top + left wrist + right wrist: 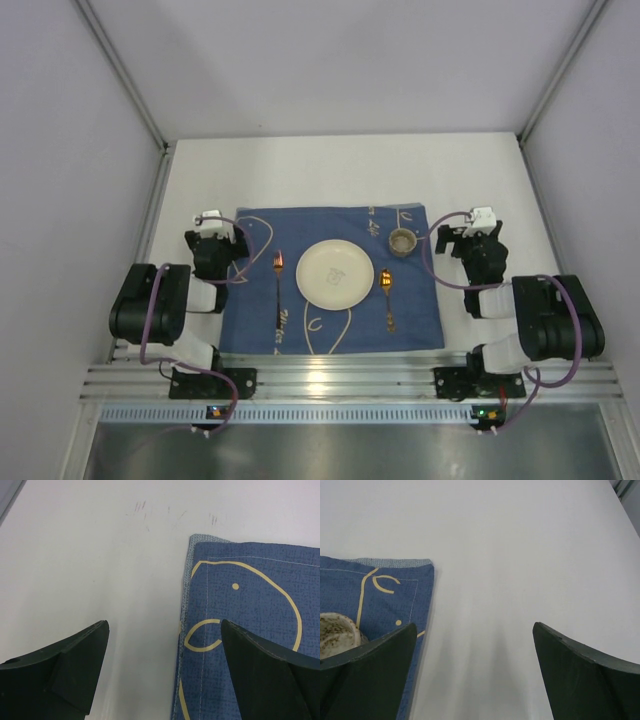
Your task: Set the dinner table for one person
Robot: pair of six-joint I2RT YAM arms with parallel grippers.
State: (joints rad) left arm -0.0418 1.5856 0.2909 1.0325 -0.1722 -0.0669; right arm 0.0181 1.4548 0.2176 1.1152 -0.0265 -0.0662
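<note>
Across frame, white scuffed dinner table (330, 170): 1 cloth (250, 305), 1 plate (335, 274), 2 utensils (278, 290) (9 & 3 o'clock of plate), 1 cup (402, 241); L gripper (164, 624), R gripper (474, 625) wide apart, empty.

Even bright overhead light, soft faint shadows, wrist views slightly soft.

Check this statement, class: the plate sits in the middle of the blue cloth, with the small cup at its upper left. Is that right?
No. In the top external view the small cup stands at the upper right of the plate, not upper left. The plate does sit in the middle of the blue cloth.
</note>
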